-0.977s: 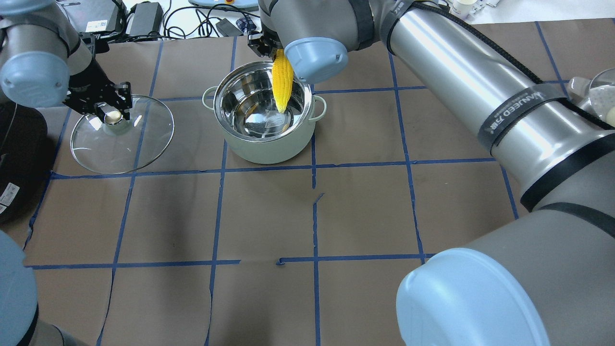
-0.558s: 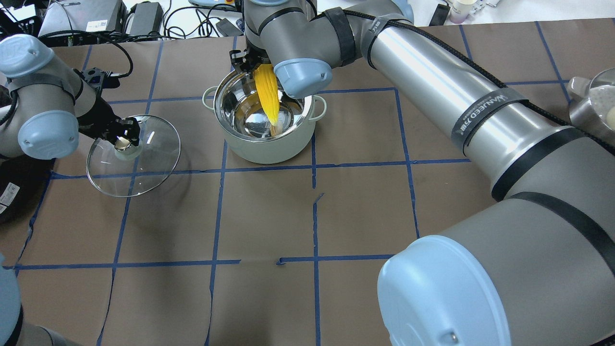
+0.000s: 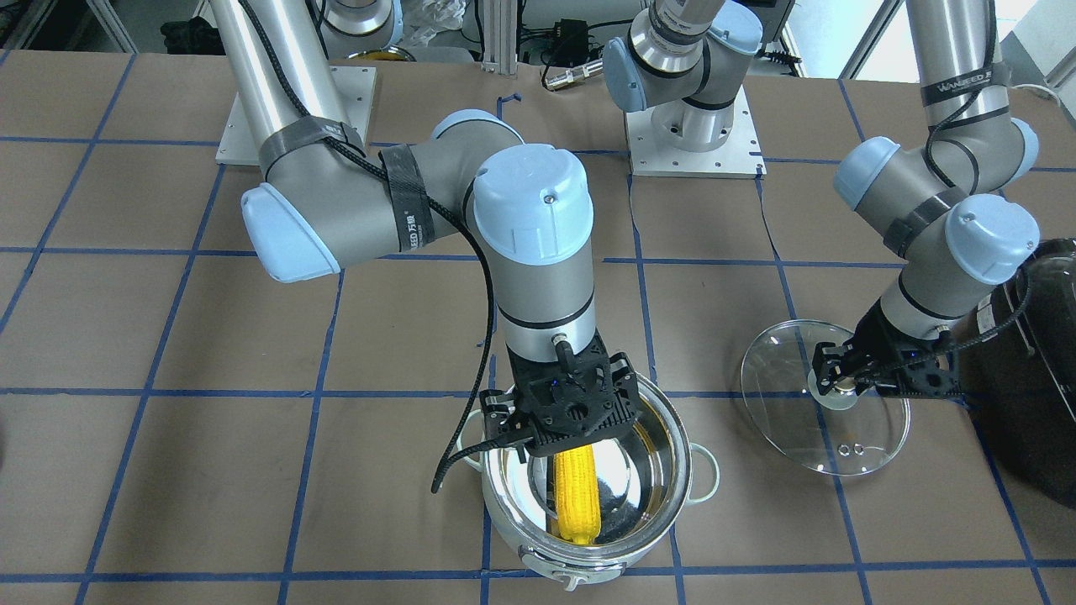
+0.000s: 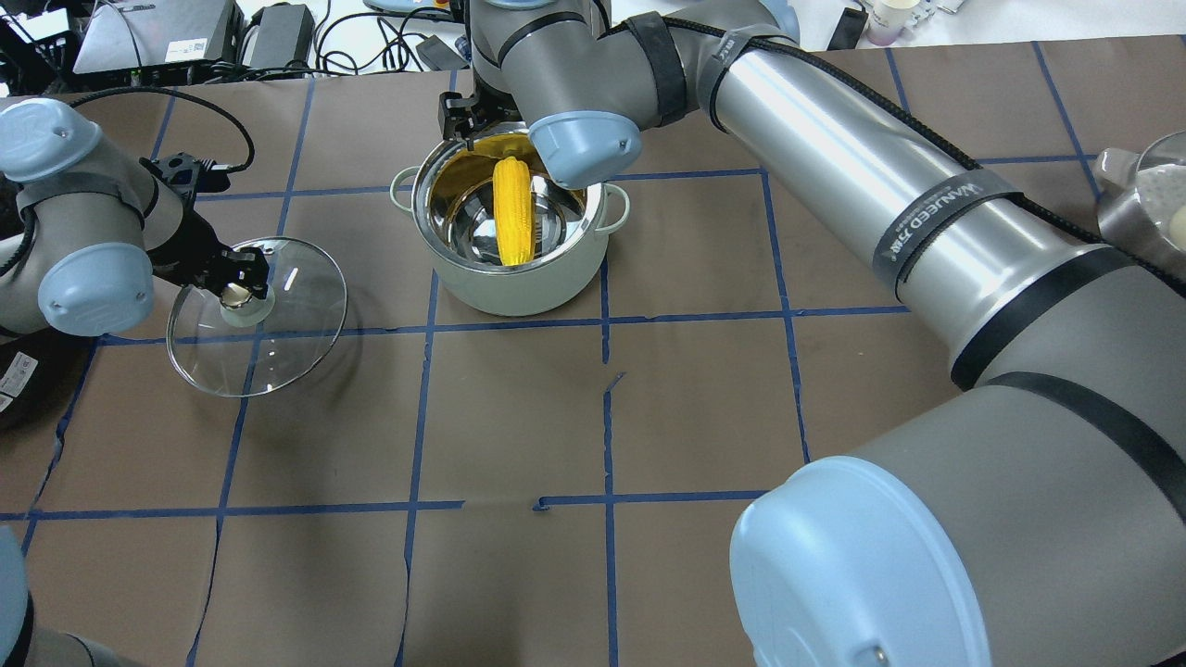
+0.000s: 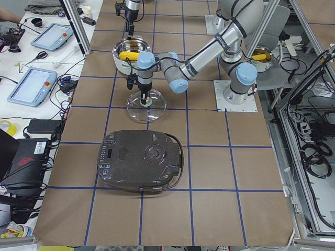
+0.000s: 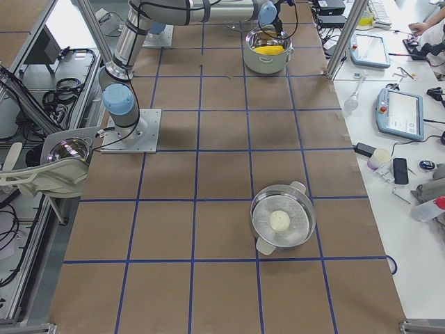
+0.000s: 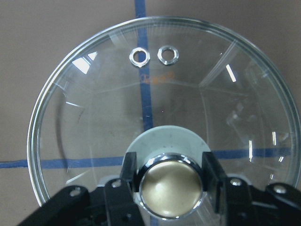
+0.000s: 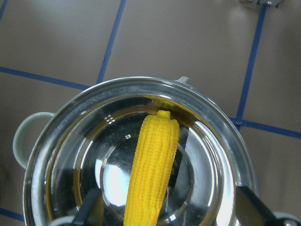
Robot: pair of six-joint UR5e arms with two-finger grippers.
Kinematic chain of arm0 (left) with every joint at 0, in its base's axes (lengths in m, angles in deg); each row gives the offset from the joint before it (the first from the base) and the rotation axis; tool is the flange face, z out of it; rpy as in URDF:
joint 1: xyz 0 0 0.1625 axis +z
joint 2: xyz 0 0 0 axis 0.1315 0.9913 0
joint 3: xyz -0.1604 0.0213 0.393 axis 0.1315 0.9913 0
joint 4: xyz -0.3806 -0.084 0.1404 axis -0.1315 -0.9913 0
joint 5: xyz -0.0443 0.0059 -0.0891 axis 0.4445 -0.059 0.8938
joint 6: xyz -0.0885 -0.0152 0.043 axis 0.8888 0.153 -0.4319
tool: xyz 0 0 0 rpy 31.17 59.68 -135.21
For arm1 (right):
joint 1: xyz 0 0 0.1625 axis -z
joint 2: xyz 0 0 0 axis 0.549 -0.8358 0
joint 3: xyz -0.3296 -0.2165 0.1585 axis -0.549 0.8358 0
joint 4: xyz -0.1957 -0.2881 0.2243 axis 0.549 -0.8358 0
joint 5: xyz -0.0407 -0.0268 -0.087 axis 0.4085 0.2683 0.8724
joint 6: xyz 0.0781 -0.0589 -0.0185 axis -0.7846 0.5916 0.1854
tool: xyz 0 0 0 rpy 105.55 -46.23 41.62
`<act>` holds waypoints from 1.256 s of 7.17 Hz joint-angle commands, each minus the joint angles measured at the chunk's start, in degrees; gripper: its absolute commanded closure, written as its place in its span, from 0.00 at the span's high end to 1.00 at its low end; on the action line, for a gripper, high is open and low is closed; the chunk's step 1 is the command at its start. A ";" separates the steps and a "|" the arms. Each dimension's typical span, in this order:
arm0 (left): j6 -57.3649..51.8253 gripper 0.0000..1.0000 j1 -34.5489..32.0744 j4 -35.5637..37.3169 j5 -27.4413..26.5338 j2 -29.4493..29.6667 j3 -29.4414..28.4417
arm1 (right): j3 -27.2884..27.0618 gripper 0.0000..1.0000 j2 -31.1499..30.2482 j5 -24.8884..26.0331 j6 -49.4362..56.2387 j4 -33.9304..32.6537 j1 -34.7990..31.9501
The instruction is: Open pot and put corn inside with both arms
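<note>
The pot (image 4: pixel 519 287) stands open at the far middle of the table, also in the front view (image 3: pixel 580 559). The yellow corn (image 4: pixel 512 222) lies inside it, tip toward the far rim, also in the right wrist view (image 8: pixel 153 169). My right gripper (image 3: pixel 573 437) hovers just above the pot, its fingers (image 8: pixel 89 212) spread wide and clear of the corn. My left gripper (image 4: pixel 236 289) is shut on the gold knob (image 7: pixel 171 188) of the glass lid (image 4: pixel 296 343), held low and tilted, left of the pot.
A large black appliance (image 3: pixel 1025 378) sits just beyond the lid on my left side, also in the left view (image 5: pixel 141 159). A second steel pot (image 6: pixel 281 223) with a white lump stands at my far right. Cables (image 4: pixel 371 37) lie past the far edge.
The right gripper lowered the corn into the pot and let go; the corn now lies flat inside. The left arm carried the lid nearer and slightly right.
</note>
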 commanded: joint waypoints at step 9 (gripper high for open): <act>-1.02 1.00 -1.18 -5.09 0.84 -0.28 -5.15 | -13.62 1.00 -24.31 2.78 8.68 35.68 21.43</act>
